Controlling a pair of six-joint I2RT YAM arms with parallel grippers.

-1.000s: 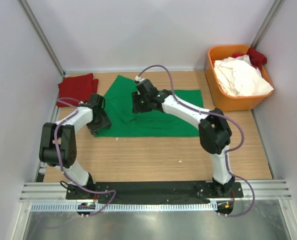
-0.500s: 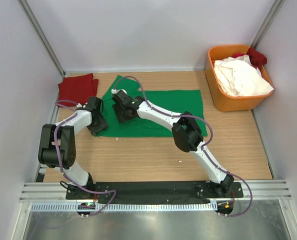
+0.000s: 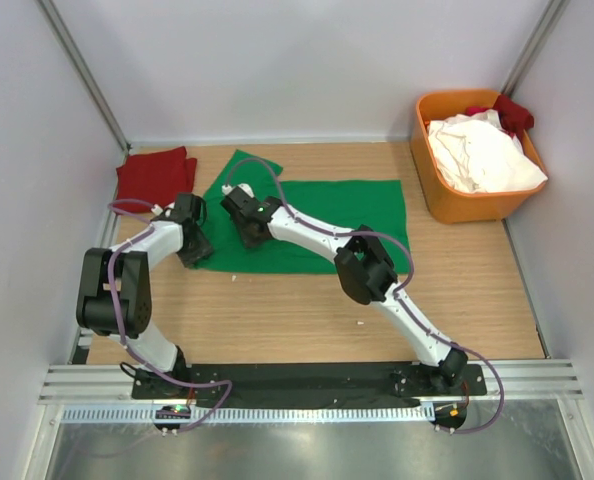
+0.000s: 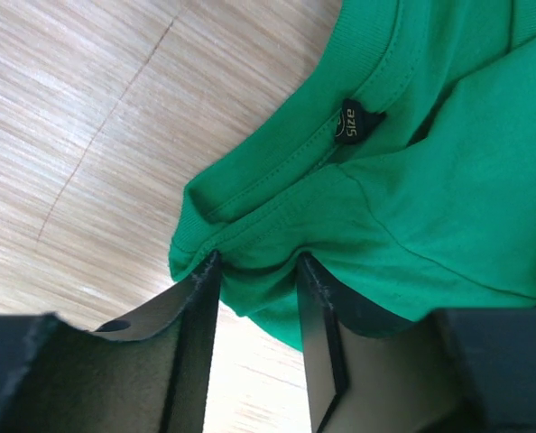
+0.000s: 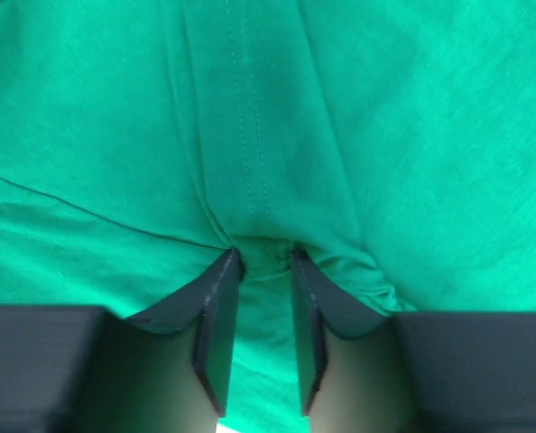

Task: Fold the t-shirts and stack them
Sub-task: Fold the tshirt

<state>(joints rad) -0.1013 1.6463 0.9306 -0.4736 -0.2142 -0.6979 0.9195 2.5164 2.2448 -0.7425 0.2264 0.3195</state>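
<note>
A bright green t-shirt point(image 3: 327, 225) lies spread on the wooden table. My left gripper point(image 3: 193, 246) is at its left edge. In the left wrist view it point(image 4: 257, 263) is part open around bunched green cloth point(image 4: 412, 180) beside the collar and its black label point(image 4: 354, 123). My right gripper point(image 3: 245, 222) is over the shirt's left part. In the right wrist view it point(image 5: 265, 255) is closing on a stitched fold of the green cloth point(image 5: 250, 135). A folded dark red t-shirt point(image 3: 155, 175) lies at the back left. White shirts point(image 3: 482, 152) and a red one point(image 3: 512, 110) fill the bin.
The orange plastic bin point(image 3: 447, 205) stands at the back right against the wall. White enclosure walls close the table on the left, back and right. Bare wood point(image 3: 277, 310) lies between the green shirt and the arm bases.
My right gripper has come down onto the green shirt, slightly further left, and is closing on a fold. My left gripper has barely moved.
</note>
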